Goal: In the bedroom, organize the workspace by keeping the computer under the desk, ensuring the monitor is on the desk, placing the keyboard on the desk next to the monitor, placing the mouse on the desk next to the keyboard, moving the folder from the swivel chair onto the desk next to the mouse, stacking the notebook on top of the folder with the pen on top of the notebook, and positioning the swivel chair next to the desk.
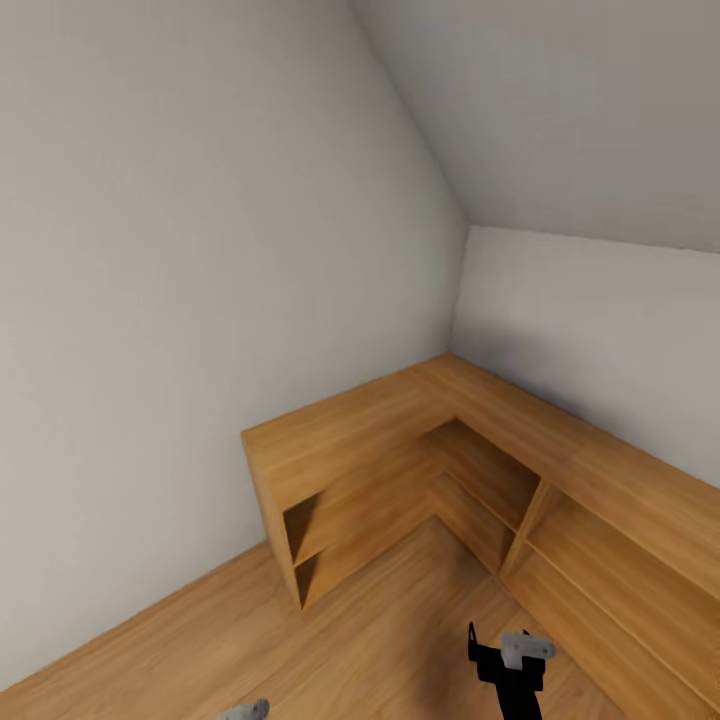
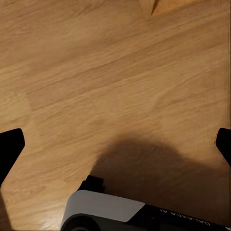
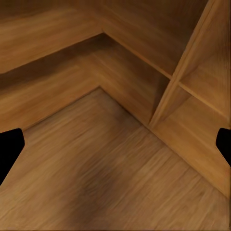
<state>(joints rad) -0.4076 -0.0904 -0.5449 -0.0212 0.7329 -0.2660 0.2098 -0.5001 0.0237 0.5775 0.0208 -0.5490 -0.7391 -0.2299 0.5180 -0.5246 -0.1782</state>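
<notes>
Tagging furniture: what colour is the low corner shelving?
Light oak wood shelving, matching the floor; clearest in the head view.

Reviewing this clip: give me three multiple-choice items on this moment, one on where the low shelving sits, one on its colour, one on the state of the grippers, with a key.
1. Where does the low shelving stand?
A. In the room's corner, running along both walls
B. Free in the middle of the floor
C. Hung under the sloped ceiling

2. What colour is the shelving?
A. Glossy black
B. Light wood
C. White

3. How are the right gripper and the left gripper?
A. Each shut on a folder
B. One holding a pen
C. Both open, nothing between the fingers

Key: 1 A, the head view shows its L shape following the two white walls; 2 B, its boards match the wood floor; 3 C, each wrist view shows dark fingertips far apart with bare floor between.
</notes>
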